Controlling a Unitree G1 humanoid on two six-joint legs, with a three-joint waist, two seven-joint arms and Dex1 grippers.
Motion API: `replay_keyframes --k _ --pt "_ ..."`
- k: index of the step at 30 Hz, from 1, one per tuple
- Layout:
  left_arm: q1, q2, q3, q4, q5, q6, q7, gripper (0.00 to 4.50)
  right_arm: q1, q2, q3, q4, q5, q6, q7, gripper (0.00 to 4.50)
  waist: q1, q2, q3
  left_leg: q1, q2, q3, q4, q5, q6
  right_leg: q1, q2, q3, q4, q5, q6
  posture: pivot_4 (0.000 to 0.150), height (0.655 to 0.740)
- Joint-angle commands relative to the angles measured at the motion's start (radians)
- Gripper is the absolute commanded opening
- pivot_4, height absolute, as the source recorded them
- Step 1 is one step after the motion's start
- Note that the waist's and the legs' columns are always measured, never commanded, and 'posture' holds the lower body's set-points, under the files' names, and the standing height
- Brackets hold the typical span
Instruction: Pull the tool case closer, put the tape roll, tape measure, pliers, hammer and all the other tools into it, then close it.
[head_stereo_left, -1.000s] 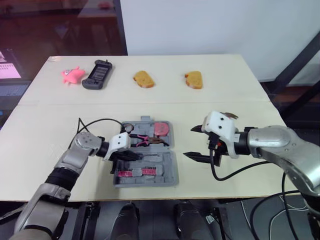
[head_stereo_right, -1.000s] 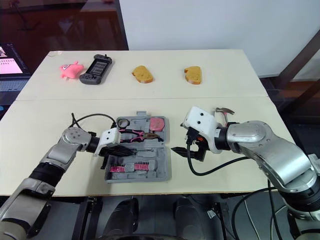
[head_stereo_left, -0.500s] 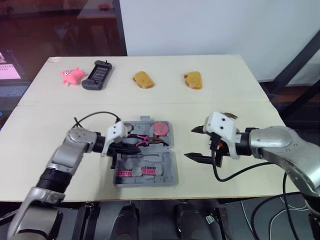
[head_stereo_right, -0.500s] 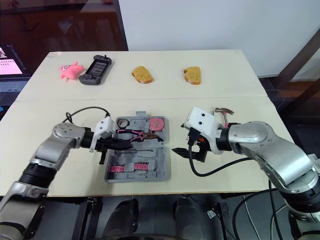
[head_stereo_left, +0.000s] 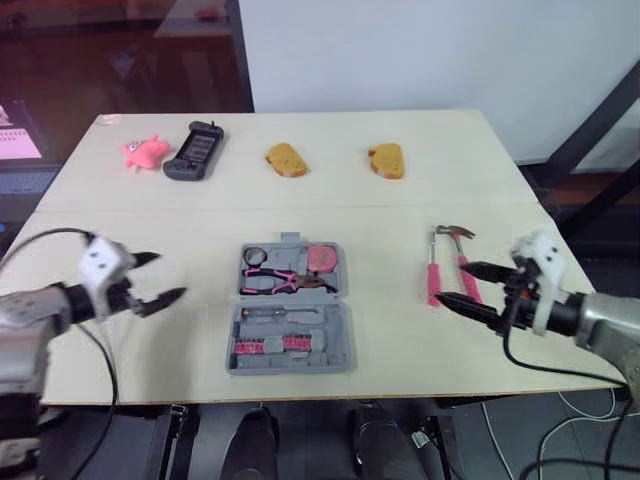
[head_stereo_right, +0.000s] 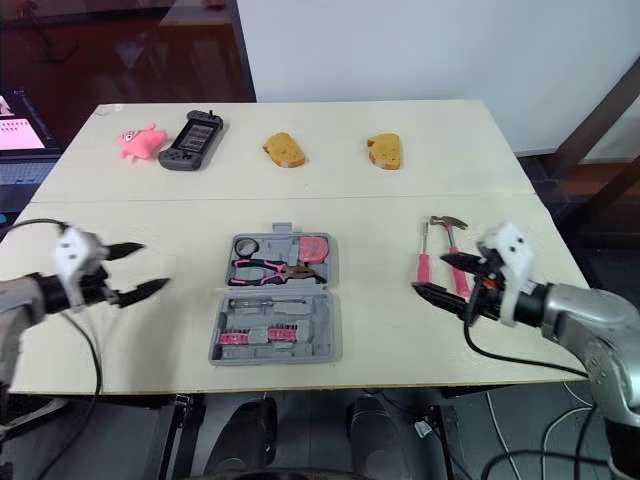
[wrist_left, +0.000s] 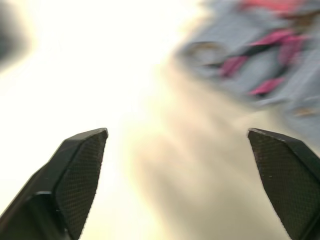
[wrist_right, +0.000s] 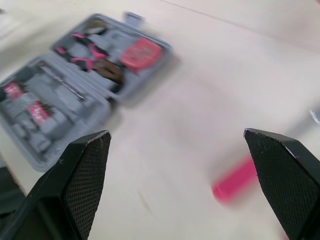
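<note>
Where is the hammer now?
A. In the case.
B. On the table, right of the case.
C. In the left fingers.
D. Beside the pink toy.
B: the hammer lies on the table, right of the open case.

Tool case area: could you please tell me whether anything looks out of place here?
The hammer and a pink-handled screwdriver lie on the table right of the open tool case, not in it. The pink toy pig and two bread pieces at the far edge seem unrelated.

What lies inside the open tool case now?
Pliers, tape measure, tape roll and a bit row. The hammer lies outside. Whatever sits beneath them is covered.
</note>
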Motion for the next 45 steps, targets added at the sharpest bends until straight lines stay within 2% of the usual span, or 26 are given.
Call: replay_keyframes --k 1,8,14,18,21,24,27,34,39,45 --pt "0.041 0.018 0.104 0.019 -0.029 -0.07 0.029 4.46 0.06 0.004 -0.08 0.017 -0.034 -0.093 0.013 4.5 0.0 0.0 0.0 0.0 0.0 0.001 0.0 0.0 0.0 0.0 0.0 0.001 0.0 0.0 0.0 0.15 0.74" --pt "0.14 0.033 0.215 0.077 -0.098 0.003 0.042 4.46 0.155 0.001 -0.165 0.187 -0.076 -0.228 0.077 4.5 -0.003 -0.001 0.0 0.003 0.0 0.002 0.0 0.0 0.0 0.002 0.0 0.001 -0.001 -0.002 -0.004 0.15 0.74" --pt "0.153 0.059 0.179 0.048 -0.083 -0.019 0.004 4.46 0.151 0.007 -0.144 0.169 -0.054 -0.213 0.072 4.5 -0.003 -0.001 0.0 0.003 0.0 0.002 0.0 0.0 0.0 0.002 0.0 0.001 -0.001 -0.002 -0.004 0.15 0.74" --pt "-0.006 0.092 0.096 -0.014 -0.137 0.065 -0.04 4.46 0.141 -0.007 -0.129 0.075 -0.039 -0.166 0.045 4.5 0.01 -0.001 0.0 0.003 0.0 0.001 0.0 0.0 0.0 0.003 0.0 0.001 -0.001 -0.002 -0.004 0.15 0.74" --pt "-0.128 0.15 -0.036 -0.104 -0.189 0.146 -0.205 4.46 0.137 -0.019 -0.1 -0.04 -0.025 -0.105 0.006 4.5 0.02 -0.001 -0.001 0.002 0.0 0.002 0.001 0.0 -0.001 0.003 0.0 0.001 -0.001 -0.002 -0.004 0.15 0.74" --pt "-0.276 0.176 -0.151 -0.132 -0.216 0.257 -0.279 4.46 0.126 -0.007 -0.081 -0.125 -0.026 -0.061 -0.059 4.5 0.021 -0.001 -0.001 0.002 0.0 0.002 0.0 0.0 -0.001 0.003 0.0 0.001 -0.002 -0.001 -0.002 0.15 0.74" --pt "-0.42 0.16 -0.288 -0.175 -0.225 0.345 -0.357 4.46 0.096 0.02 -0.042 -0.214 -0.026 -0.003 -0.161 4.5 0.02 -0.001 -0.001 0.003 0.0 0.001 0.0 0.0 -0.001 0.003 0.0 0.001 -0.001 0.0 0.0 0.15 0.74" --pt "-0.476 0.14 -0.401 -0.228 -0.215 0.372 -0.441 4.46 0.034 0.051 0.042 -0.306 -0.051 0.135 -0.345 4.5 -0.002 0.0 0.0 0.002 0.0 0.001 0.0 0.0 0.0 0.002 0.001 0.001 -0.001 0.0 0.0 0.15 0.74" --pt "-0.424 0.135 -0.398 -0.302 -0.221 0.385 -0.427 4.46 -0.103 0.034 0.141 -0.208 -0.129 0.216 -0.45 4.5 -0.004 0.0 0.0 0.002 0.0 0.001 0.0 0.0 0.0 0.002 0.001 0.002 -0.001 -0.001 -0.002 0.15 0.74" --pt "-0.321 0.116 -0.337 -0.419 -0.245 0.421 -0.327 4.46 -0.313 0.009 0.23 0.076 -0.188 0.244 -0.426 4.5 -0.004 0.0 0.0 0.001 0.0 0.001 0.0 0.0 0.0 0.001 0.0 0.002 -0.001 -0.001 -0.002 0.15 0.74"
